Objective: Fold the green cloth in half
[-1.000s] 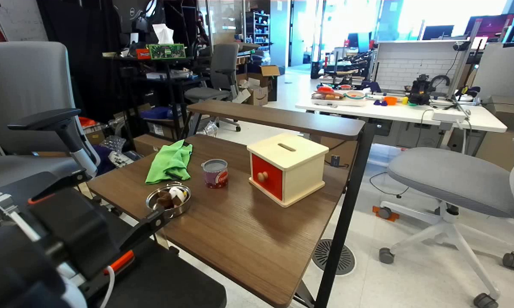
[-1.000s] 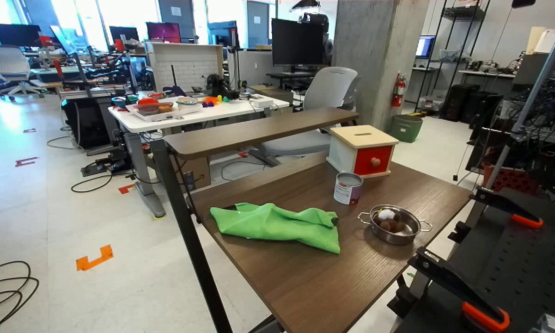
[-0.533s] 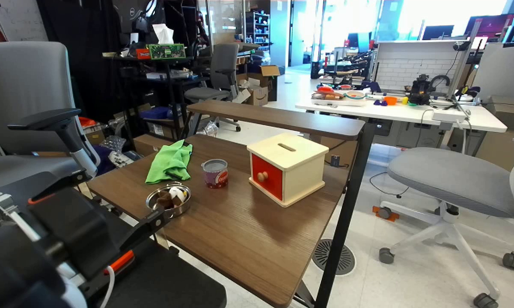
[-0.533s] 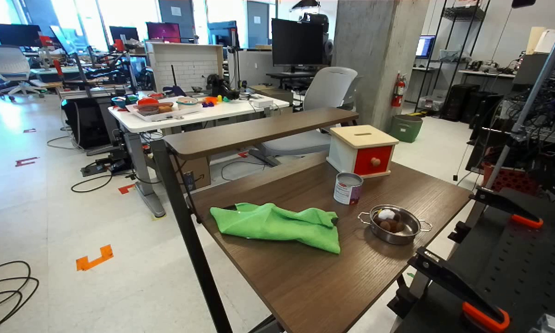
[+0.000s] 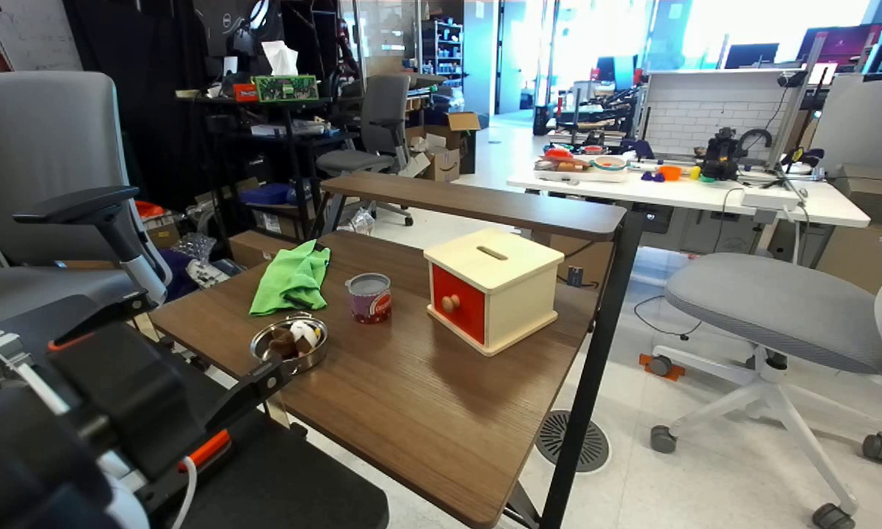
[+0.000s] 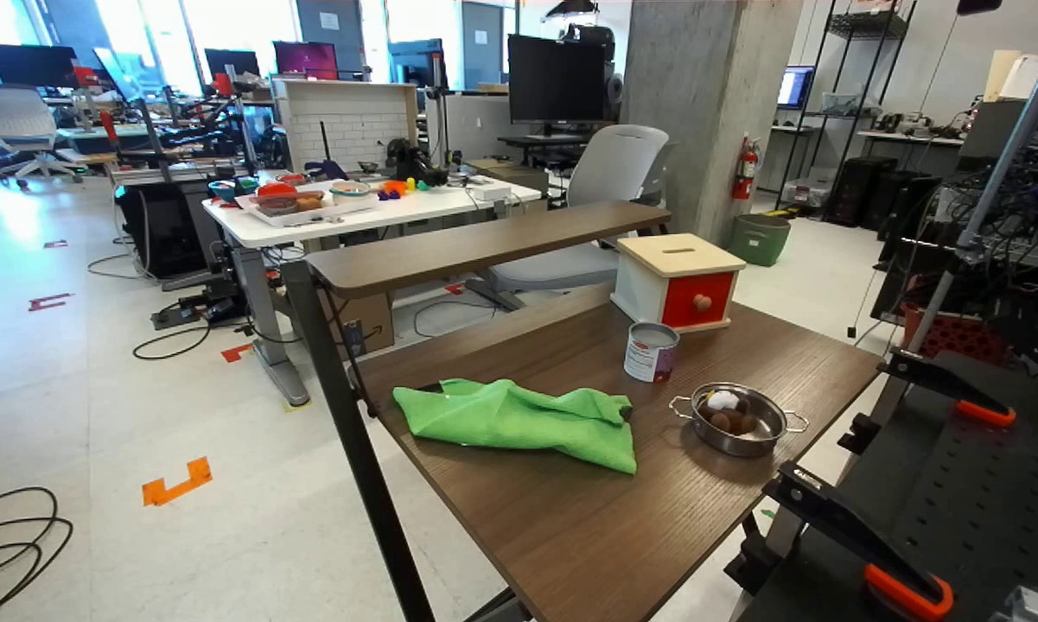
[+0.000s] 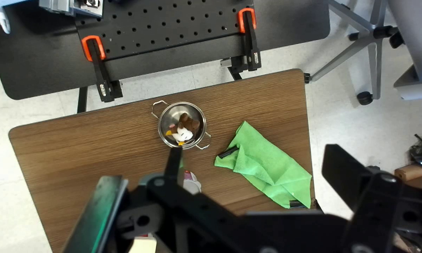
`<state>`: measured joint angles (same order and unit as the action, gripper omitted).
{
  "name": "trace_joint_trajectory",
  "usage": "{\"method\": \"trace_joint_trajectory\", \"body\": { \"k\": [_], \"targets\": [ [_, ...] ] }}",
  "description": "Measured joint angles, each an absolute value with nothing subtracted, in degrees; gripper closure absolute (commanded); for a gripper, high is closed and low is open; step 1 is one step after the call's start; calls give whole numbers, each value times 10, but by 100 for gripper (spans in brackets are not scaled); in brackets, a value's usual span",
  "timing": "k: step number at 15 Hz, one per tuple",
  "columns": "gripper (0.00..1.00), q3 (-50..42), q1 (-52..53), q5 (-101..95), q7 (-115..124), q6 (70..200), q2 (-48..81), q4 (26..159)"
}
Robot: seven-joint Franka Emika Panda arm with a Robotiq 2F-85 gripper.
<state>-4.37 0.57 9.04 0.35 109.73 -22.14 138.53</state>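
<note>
The green cloth (image 5: 291, 278) lies crumpled and partly doubled over on the brown table. In an exterior view (image 6: 519, 417) it stretches along the table's edge. In the wrist view the cloth (image 7: 268, 163) has folds along its middle and a black strip at two of its ends. My gripper (image 7: 254, 154) is wide open and empty, its fingers spread to either side of the cloth in the picture. It appears well above the table and touches nothing. The exterior views do not show the gripper clearly.
A steel pot (image 6: 739, 419) with small plush toys stands near the cloth. A can (image 6: 652, 352) and a wooden box with a red drawer (image 6: 678, 283) stand farther along the table. A raised shelf (image 6: 493, 246) runs along one edge. Black clamps (image 7: 251, 38) sit on the black bench.
</note>
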Motion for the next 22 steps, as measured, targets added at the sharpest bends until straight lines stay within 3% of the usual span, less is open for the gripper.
{"method": "trace_joint_trajectory", "body": {
  "k": [8,17,22],
  "targets": [
    [0,-11,8,132,100,1177,-172,1380],
    [0,66,71,194,241,1434,116,1284],
    [0,49,117,127,302,1479,279,1162]
  ]
}}
